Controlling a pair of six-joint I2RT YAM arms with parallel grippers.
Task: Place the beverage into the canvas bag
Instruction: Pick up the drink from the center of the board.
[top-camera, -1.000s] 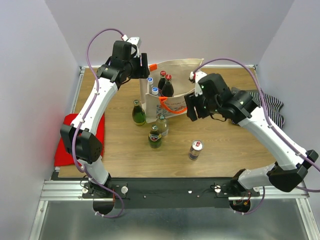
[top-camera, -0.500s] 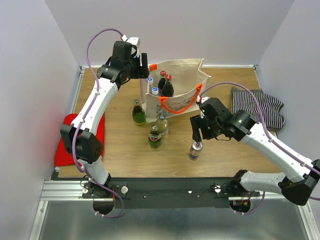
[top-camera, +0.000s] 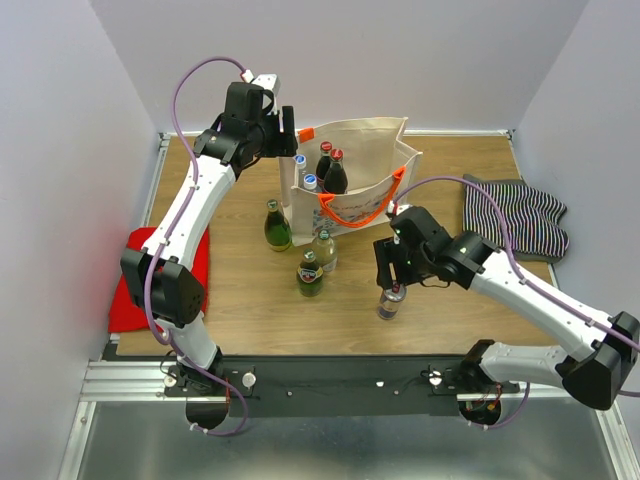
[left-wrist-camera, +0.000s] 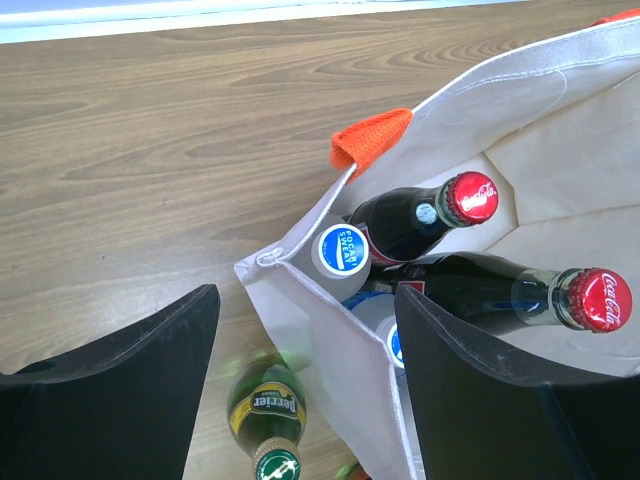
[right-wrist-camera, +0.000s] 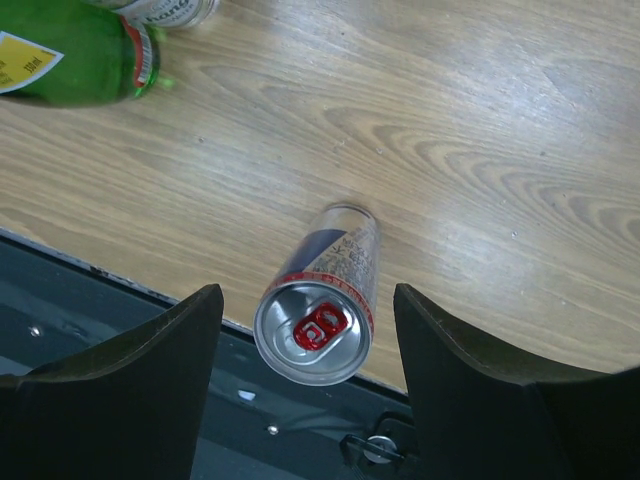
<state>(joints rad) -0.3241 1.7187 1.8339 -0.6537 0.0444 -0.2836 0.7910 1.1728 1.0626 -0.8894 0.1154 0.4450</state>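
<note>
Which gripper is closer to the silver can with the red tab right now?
Right. The right gripper hangs open directly above the can; the left gripper is far off, at the canvas bag's far-left corner.

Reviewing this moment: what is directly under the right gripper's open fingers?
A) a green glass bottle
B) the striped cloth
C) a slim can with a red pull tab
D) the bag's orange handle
C: the right wrist view shows the can standing on the table, framed by the open fingers of the right gripper with a gap on either side.
</note>
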